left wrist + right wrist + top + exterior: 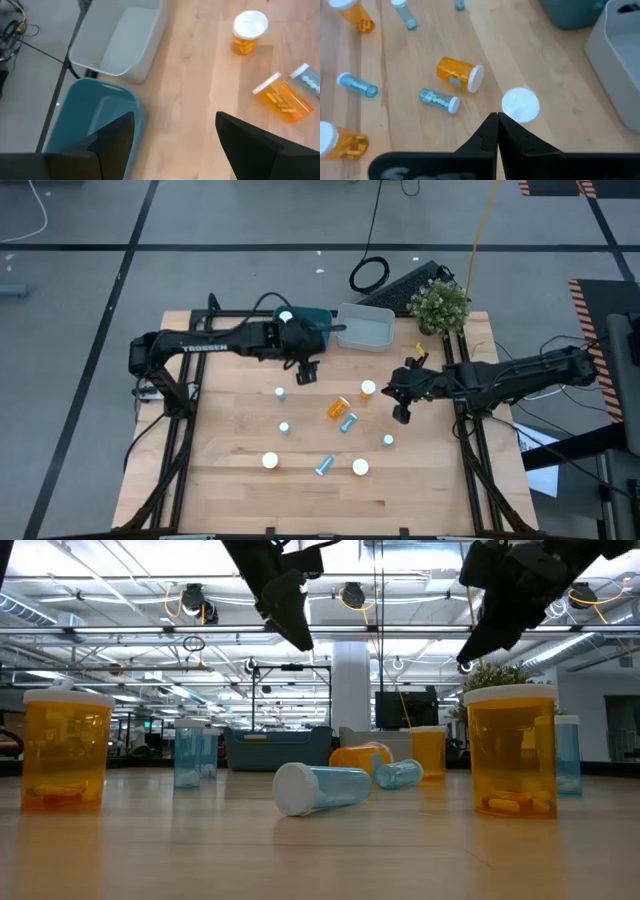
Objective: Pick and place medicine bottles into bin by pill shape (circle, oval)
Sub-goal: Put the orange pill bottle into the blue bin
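Bins: the teal bin (pixel 312 323) and the grey bin (pixel 365 328) stand side by side at the far edge of the table (pixel 230 480), the teal one on the left.
Plant: the potted plant (pixel 439 305) is at the far right corner, right of the grey bin.
Centre: a lying orange bottle (pixel 337 408) is just beside a lying blue bottle (pixel 348 421); an upright orange bottle (pixel 368 390) stands near, toward the bins.
Near side: an upright orange bottle (pixel 270 462), a lying blue bottle (pixel 324 467) and another upright orange bottle (pixel 360 468) are in a row from left to right.
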You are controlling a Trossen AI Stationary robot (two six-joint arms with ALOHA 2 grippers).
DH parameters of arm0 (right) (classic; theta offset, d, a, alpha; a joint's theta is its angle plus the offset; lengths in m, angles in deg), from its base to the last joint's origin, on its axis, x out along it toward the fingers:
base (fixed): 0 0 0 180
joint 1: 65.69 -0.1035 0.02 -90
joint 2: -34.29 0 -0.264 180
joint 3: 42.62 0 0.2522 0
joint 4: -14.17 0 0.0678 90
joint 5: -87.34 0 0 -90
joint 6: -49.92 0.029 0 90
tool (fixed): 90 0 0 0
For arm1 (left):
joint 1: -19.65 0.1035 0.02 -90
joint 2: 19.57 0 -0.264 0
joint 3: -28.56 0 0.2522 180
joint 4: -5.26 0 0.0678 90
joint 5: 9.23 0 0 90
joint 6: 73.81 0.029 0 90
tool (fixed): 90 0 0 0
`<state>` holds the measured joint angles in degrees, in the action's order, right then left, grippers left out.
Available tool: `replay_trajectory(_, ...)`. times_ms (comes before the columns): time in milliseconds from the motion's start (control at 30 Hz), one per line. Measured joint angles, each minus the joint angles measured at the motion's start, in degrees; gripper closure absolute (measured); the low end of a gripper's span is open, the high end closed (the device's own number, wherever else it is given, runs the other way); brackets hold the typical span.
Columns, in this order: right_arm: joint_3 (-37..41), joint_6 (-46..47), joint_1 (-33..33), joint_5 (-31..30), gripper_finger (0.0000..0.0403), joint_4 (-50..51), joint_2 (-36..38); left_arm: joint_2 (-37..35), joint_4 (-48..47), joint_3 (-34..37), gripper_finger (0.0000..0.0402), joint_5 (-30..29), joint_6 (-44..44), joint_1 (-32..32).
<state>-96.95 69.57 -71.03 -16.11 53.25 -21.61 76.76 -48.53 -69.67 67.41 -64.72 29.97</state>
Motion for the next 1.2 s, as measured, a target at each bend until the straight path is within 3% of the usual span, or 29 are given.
replay_trajectory(300,9.07,5.56,-0.02,-0.02,0.039,-6.34,0.01,0.07,1.2,1.49,0.0119,-0.02,2.05,-0.76)
replay_trajectory(767,25.12,-3.74,0.17,-0.02,0.0215,-32.96,0.02,0.07,3.03,1.49,0.0119,2.21,2.25,-0.76)
replay_trajectory(1000,33.82,-4.43,2.27,-1.1,0.0171,-48.21,-0.32,0.07,4.67,1.49,0.0119,4.89,3.47,-0.76)
replay_trajectory(1200,36.23,-8.24,5.32,-1.56,0.0146,-55.41,-4.16,0.07,7.98,1.49,0.0119,5.93,3.95,-0.76)
